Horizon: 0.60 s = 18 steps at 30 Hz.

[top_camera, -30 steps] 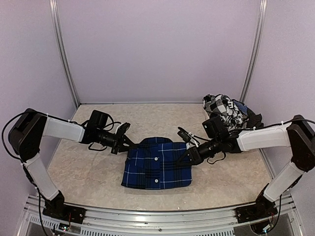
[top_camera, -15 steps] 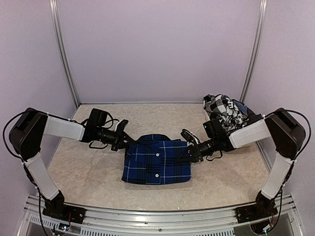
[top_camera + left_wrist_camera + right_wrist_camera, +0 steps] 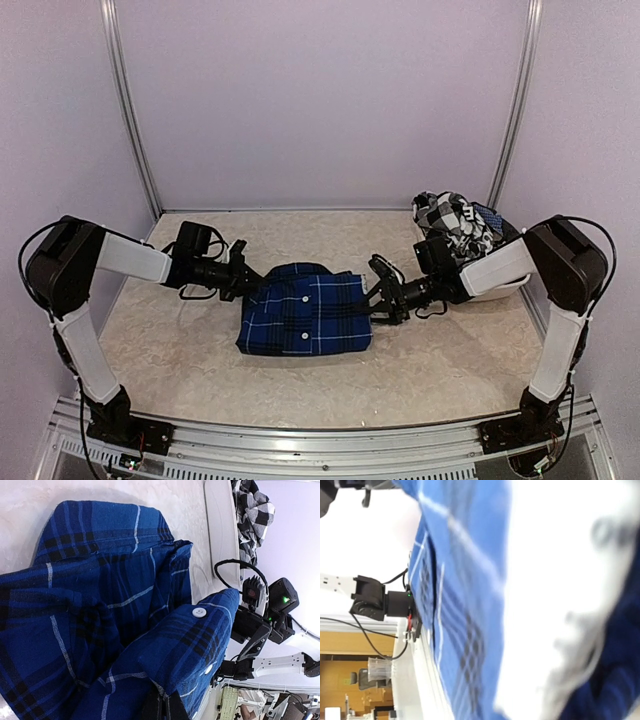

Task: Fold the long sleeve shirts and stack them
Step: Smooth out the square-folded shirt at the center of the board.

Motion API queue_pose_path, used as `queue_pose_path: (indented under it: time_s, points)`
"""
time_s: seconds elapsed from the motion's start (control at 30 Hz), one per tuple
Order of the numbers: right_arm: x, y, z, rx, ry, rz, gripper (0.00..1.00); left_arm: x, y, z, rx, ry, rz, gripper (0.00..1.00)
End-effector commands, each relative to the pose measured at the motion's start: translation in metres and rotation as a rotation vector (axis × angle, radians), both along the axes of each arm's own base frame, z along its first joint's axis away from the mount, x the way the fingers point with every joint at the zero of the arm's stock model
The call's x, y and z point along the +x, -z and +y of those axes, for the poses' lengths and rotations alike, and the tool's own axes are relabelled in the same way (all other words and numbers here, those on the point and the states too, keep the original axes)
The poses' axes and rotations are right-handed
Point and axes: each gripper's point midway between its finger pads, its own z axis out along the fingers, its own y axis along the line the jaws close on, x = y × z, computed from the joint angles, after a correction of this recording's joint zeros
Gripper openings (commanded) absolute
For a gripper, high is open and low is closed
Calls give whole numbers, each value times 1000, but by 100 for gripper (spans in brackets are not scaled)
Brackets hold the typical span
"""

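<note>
Top external view, starting nearest: the two arm bases sit on a metal rail [image 3: 320,440] at the near edge, and from them the left arm [image 3: 130,262] and the right arm [image 3: 495,270] reach inward over the pale marbled counter [image 3: 450,370]. Between them, around the middle of the counter, lies the blue shirt [image 3: 305,322], folded to a rough rectangle with its far edge humped up. The left jaws meet the shirt at its far left corner. In the left wrist view they are together, clamped on a fold of the plaid that runs down between the fingers, and a white button [image 3: 199,612] shows on a raised fold ahead of them. The right jaws sit at the shirt's right edge, touching it or just beside it. The right wrist view is filled with blurred blue cloth and white glare, so I cannot tell whether they are apart or together, nor whether they grip anything. Farther back, in the far right corner by the wall [image 3: 330,100], the checked shirt [image 3: 450,220] lies crumpled in a loose heap with some blue plaid cloth [image 3: 490,216] and something dark beneath. A white bin holds that heap.
</note>
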Motion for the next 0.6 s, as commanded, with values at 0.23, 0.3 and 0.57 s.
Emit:
queue_pose_path:
  time_s: [0.23,0.3,0.57]
  points:
    - [20,5,13,-23,34,-133,71,10,-4,12,-29,-61,-48,0]
    - [22,6,19,-29,28,-152,71,7,-3,12,-32,-59,-45,0]
    - [15,9,44,-6,-49,-179,51,1,-13,18,-40,-77,-70,0]
